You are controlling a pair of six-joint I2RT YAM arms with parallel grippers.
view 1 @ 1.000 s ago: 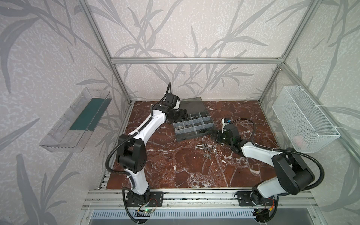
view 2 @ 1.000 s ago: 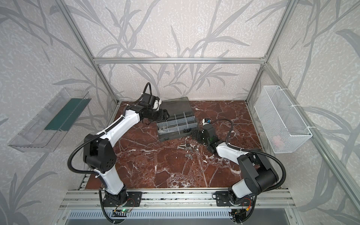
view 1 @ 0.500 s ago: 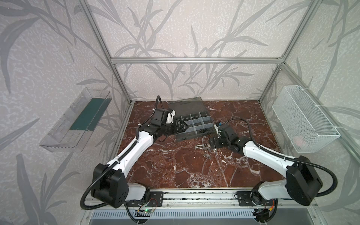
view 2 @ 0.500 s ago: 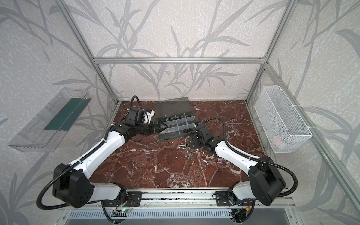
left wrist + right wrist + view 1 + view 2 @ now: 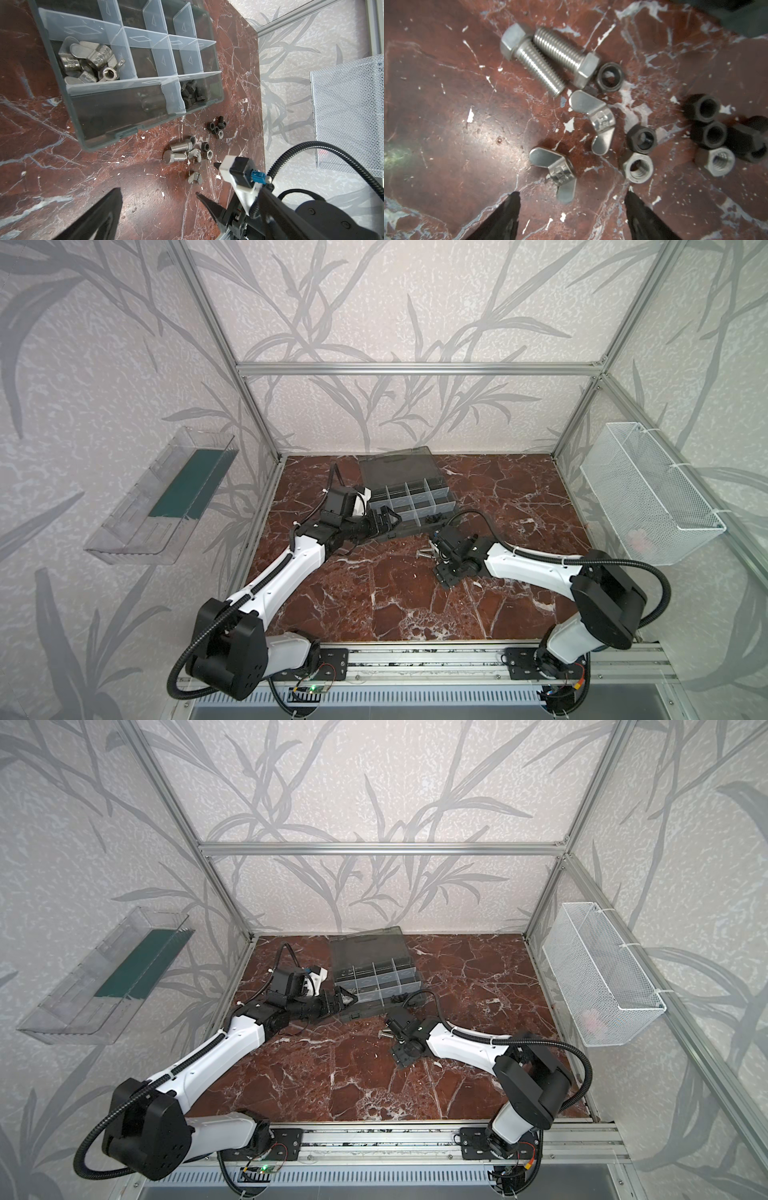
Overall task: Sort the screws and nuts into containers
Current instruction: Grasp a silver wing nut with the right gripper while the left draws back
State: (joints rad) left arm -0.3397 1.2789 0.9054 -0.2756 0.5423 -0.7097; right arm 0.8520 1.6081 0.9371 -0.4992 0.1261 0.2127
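1. Dark grey plastic, the organizer case (image 5: 409, 531) is sitting open toward the back of the marble table (image 5: 374, 605), with its smoky lid (image 5: 397, 466) lying flat behind it.
2. Sorted wing nuts (image 5: 89, 60) are filling one end compartment, and black fasteners (image 5: 191, 93) are lying in a small front-corner compartment.
3. The loose screws and nuts (image 5: 193, 149) are lying on the marble just beside the case's front wall. Among them are two silver bolts (image 5: 550, 60) touching side by side, black nuts (image 5: 641, 138) and silver hex nuts (image 5: 637, 167).
4. The right gripper (image 5: 572, 194) is standing open, its tips straddling a loose wing nut (image 5: 556, 170) without touching it.
5. The left gripper (image 5: 388, 521) is hovering at the case's near left corner, jaws spread wide and holding nothing.
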